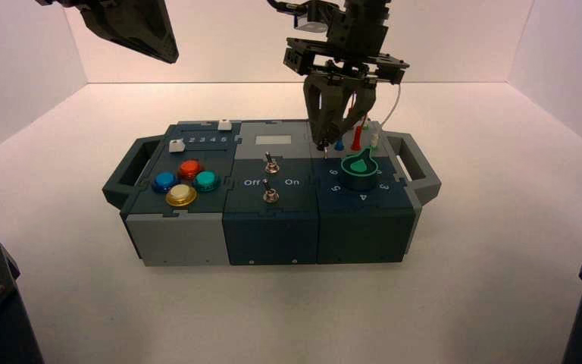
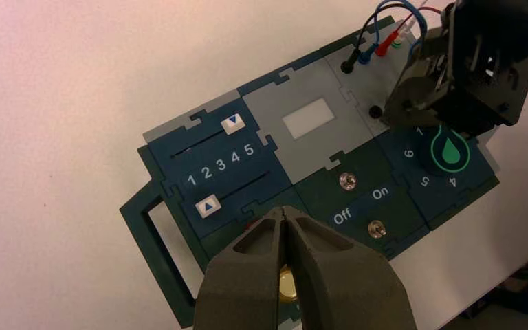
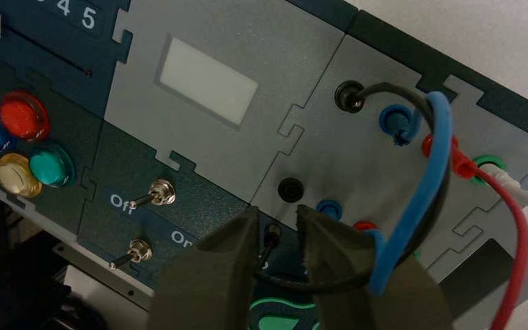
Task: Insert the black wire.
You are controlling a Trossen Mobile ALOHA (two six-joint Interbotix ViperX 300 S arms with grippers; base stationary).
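The black wire (image 3: 392, 88) loops over the grey back-right panel of the box (image 1: 273, 227). One end sits in a far black socket (image 3: 349, 96). Its free black plug (image 3: 271, 237) lies between the fingers of my right gripper (image 3: 278, 223), against one finger and with a gap to the other. The plug's tip points at an empty black socket (image 3: 290, 189) just ahead. In the high view my right gripper (image 1: 331, 138) points down over the sockets behind the green knob (image 1: 361, 168). My left gripper (image 2: 285, 213) is shut and empty, raised above the box's left side (image 1: 168, 53).
A blue wire (image 3: 433, 172) and a red wire (image 3: 515, 227) arch over the same panel close to my right fingers. A white-plugged wire (image 3: 522, 196) sits in a green socket. Two toggle switches (image 3: 161, 192) and several coloured buttons (image 3: 20, 137) lie further left.
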